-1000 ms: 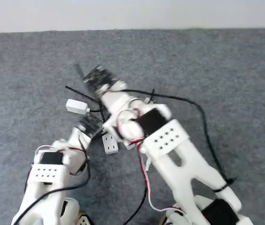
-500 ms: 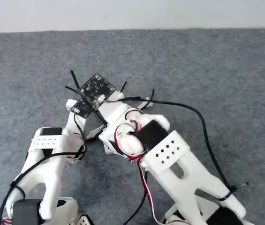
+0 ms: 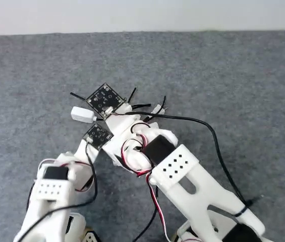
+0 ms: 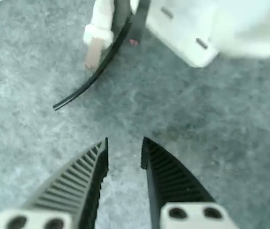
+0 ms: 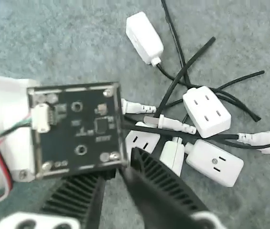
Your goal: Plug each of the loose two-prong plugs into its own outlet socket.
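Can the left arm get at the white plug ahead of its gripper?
Probably yes: the left gripper is open, with bare carpet between it and the white plug; a black cable lying alongside could snag.

- You get bright, even light across the grey table cover [image 3: 243,75] in the high view, with no hard-edged shadows on it.
- The wall strip [image 3: 142,15] behind reads near white.
- In the left wrist view, the white arm housing [image 4: 221,24] is washed out and its surface detail is lost to glare.
- In the right wrist view, the outlet blocks [image 5: 206,112] stay bright but legible. The black cords [image 5: 192,62] cast thin, soft shadows.
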You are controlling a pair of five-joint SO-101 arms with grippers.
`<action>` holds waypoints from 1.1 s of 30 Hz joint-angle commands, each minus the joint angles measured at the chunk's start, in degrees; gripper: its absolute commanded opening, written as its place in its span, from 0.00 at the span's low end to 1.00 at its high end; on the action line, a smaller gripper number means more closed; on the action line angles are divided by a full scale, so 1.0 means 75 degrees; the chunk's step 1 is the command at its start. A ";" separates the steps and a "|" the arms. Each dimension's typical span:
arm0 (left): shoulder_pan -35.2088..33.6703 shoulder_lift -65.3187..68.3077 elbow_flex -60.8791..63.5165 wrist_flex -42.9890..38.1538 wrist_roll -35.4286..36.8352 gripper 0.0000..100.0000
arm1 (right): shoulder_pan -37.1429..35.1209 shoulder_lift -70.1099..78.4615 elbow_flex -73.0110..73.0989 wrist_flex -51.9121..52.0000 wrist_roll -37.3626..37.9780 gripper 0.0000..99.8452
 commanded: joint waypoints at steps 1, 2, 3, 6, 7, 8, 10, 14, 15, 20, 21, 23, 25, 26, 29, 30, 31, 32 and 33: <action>0.0246 -0.1090 0.0240 0.0023 -0.0105 0.10 | -0.0018 -0.0240 -0.0105 -0.0193 -0.0047 0.01; 0.0188 -0.1160 0.0252 0.0000 -0.0082 0.10 | -0.0018 -0.0240 -0.0105 -0.0193 -0.0047 0.01; 0.0164 -0.1160 0.0252 -0.0012 -0.0059 0.10 | -0.0018 -0.0240 -0.0105 -0.0193 -0.0035 0.01; -0.0316 -0.1172 0.0240 -0.0621 0.0738 0.10 | 0.0029 -0.0217 -0.0047 -0.0346 -0.0047 0.01; -0.0539 -0.1172 0.0229 -0.0856 0.1114 0.10 | 0.0064 -0.0135 -0.0023 -0.0416 -0.0082 0.01; -0.0715 -0.1172 0.0229 -0.1067 0.1453 0.11 | 0.0158 0.0006 0.0000 -0.0486 -0.0129 0.01; -0.0973 -0.1196 0.0217 -0.1430 0.2180 0.11 | 0.0299 0.0381 0.0082 -0.0897 -0.0504 0.01; -0.1430 -0.1219 0.0170 -0.1911 0.3270 0.11 | 0.0697 0.1295 0.0234 -0.1788 -0.1360 0.01; -0.1571 -0.1219 0.0088 -0.1946 0.3388 0.11 | 0.0744 0.1471 0.0234 -0.1940 -0.1453 0.01; -0.1829 -0.1219 -0.0018 -0.1969 0.3552 0.11 | 0.0733 0.1752 0.0246 -0.2127 -0.1629 0.01; -0.1829 -0.1219 -0.0018 -0.1981 0.3552 0.11 | 0.0733 0.1764 0.0270 -0.2127 -0.1629 0.01; -0.1817 -0.1219 -0.0006 -0.1981 0.3552 0.11 | 0.0756 0.1776 0.0375 -0.2139 -0.1629 0.01; -0.1817 -0.1219 -0.0006 -0.1981 0.3552 0.11 | 0.0779 0.1776 0.0492 -0.2139 -0.1629 0.01; -0.1829 -0.1219 -0.0006 -0.1981 0.3552 0.11 | 0.0791 0.1776 0.0539 -0.2139 -0.1618 0.01; -0.1840 -0.1219 -0.0006 -0.1981 0.3552 0.11 | 0.0826 0.1741 0.0680 -0.2127 -0.1618 0.01; -0.1840 -0.1219 -0.0006 -0.1981 0.3540 0.11 | 0.0826 0.1717 0.0703 -0.2127 -0.1618 0.01; -0.1840 -0.1219 -0.0006 -0.1981 0.3540 0.11 | 0.0826 0.1717 0.0715 -0.2127 -0.1618 0.01; -0.1829 -0.1219 0.0006 -0.1981 0.3540 0.11 | 0.0826 0.1717 0.0715 -0.2127 -0.1618 0.01; -0.1829 -0.1219 0.0006 -0.1981 0.3540 0.11 | 0.0838 0.1741 0.0715 -0.2139 -0.1618 0.01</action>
